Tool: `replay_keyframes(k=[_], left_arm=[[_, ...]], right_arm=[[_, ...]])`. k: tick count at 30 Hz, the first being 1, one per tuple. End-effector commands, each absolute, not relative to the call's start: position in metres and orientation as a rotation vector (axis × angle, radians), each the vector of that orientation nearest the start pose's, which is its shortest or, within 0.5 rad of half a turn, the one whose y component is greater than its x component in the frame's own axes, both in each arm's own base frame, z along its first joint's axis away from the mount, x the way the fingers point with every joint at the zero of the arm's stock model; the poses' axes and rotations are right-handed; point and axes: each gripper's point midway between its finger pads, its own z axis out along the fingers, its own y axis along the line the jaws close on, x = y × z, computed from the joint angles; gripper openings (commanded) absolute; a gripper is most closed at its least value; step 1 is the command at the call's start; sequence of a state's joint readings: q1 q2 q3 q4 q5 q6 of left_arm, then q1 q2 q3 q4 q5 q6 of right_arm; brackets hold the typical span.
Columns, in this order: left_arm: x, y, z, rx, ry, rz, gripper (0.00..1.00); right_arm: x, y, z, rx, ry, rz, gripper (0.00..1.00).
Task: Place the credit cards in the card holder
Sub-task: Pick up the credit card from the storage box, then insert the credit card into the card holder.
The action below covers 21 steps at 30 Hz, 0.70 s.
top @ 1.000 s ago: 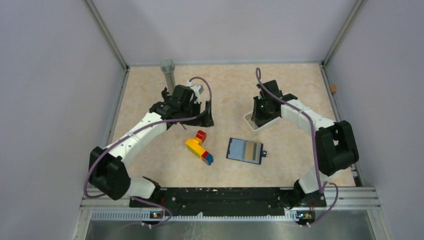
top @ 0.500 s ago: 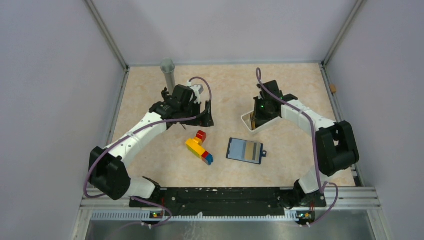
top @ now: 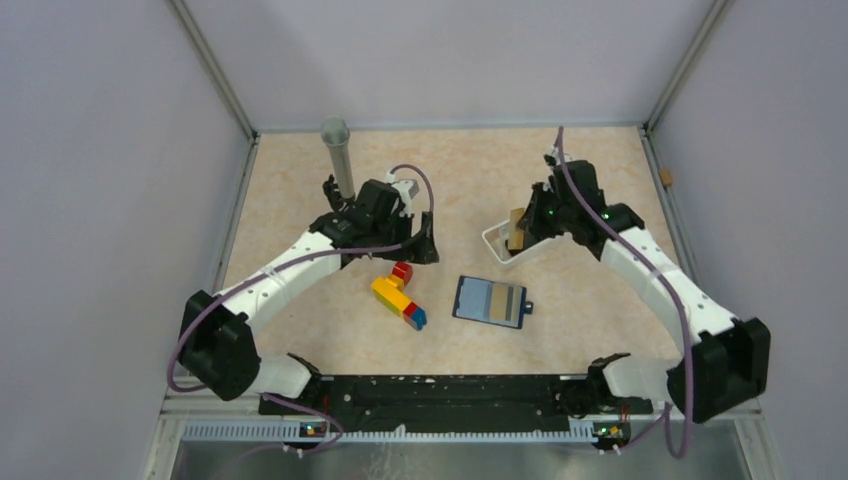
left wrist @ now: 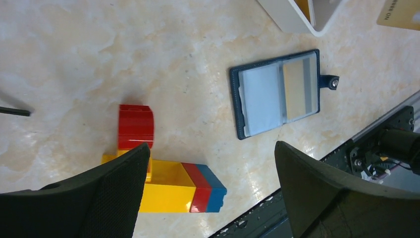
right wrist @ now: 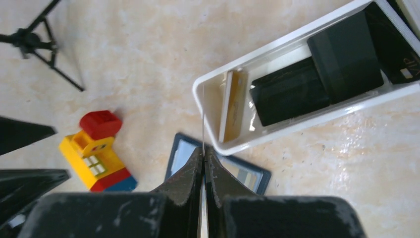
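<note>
Over glossy marbled tabletop (right wrist: pixel 124 44), right fingers (right wrist: pixel 185 181) pinch a thin gold card (top: pixel 516 227).

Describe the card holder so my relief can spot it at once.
On the beige table, look near the front middle, just right of the toy bricks and nearer than the white tray. The card holder lies opened flat there: a thin navy-edged rectangle, one half pale, the other tan with a grey stripe. Unlike its chunky neighbours, it has a small snap tab on one side.

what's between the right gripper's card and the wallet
Only the wall of the white tray, beside the card in the right gripper. Nothing else visible lies before the open card holder; the toy bricks sit aside.
</note>
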State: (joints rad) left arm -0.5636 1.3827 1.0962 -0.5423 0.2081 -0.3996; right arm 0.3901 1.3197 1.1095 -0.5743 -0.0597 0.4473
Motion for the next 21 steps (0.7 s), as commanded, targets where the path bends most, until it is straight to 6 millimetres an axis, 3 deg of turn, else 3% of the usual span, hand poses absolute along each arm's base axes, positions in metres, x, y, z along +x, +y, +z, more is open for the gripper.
replay_keyframes(k=[1, 6, 11, 14, 21], left_arm=[[0.264, -0.272, 0.163, 0.299, 2.419, -0.8, 0.94], [0.245, -0.317, 0.138, 0.31, 2.478, -0.896, 0.91], [0.235, -0.332, 0.108, 0.295, 2.56, -0.899, 0.86], [0.233, -0.333, 0.094, 0.293, 2.591, -0.883, 0.84], [0.227, -0.333, 0.068, 0.296, 2.649, -0.876, 0.76]], right_arm=[[0.282, 0.172, 0.193, 0.095, 2.348, 0.679, 0.0], [0.239, 0.198, 0.168, 0.152, 2.333, 1.003, 0.0], [0.209, 0.213, 0.132, 0.178, 2.371, 1.137, 0.0], [0.201, 0.214, 0.111, 0.204, 2.399, 1.132, 0.0], [0.204, 0.208, 0.074, 0.264, 2.411, 1.088, 0.0]])
